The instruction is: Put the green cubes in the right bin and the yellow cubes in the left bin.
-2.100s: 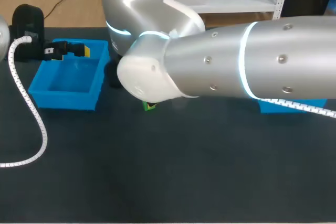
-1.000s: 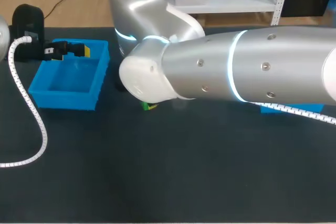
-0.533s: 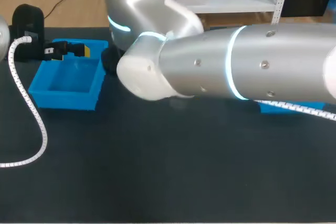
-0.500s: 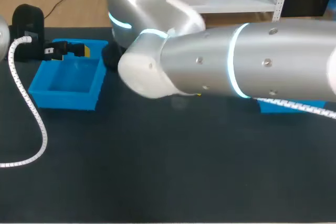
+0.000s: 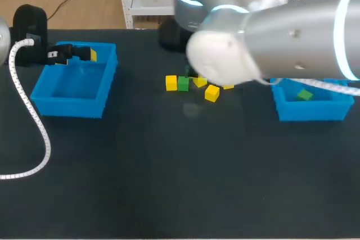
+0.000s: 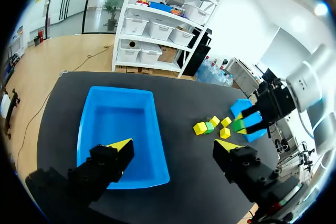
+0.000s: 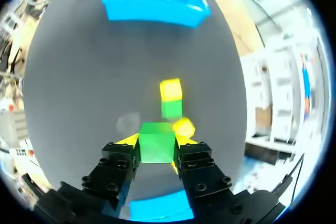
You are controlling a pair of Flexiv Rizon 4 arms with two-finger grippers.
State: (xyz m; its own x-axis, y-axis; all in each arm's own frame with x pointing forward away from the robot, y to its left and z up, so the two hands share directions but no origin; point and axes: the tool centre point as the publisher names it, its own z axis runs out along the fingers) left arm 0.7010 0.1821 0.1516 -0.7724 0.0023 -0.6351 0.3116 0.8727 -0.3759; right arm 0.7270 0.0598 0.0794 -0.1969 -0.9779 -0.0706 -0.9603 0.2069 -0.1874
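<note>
Head view: right arm comes in from the right and covers the far middle of the desk; the right gripper is hidden behind that arm here, so its load cannot be checked from this angle. The right bin sits right of the loose pile and already holds one binned green cube. Loose yellow cubes and one loose green cube lie close together mid-desk, some partly covered by the arm. The left gripper hangs over the far rim of the left bin. Left wrist view: the left gripper's fingers stand wide apart with nothing between them, the left bin directly below. The pile is off to one side, and beyond it the right gripper carries a green block in front of the right bin. Right wrist view: the right gripper is clamped on the held green cube, pads on two opposite faces. The pile lies ahead of the fingers, the left bin far beyond. Key relation: the right bin lies behind and below this gripper, only its edge showing, so the drop target is largely out of its sight. The right arm is the nearer.
</note>
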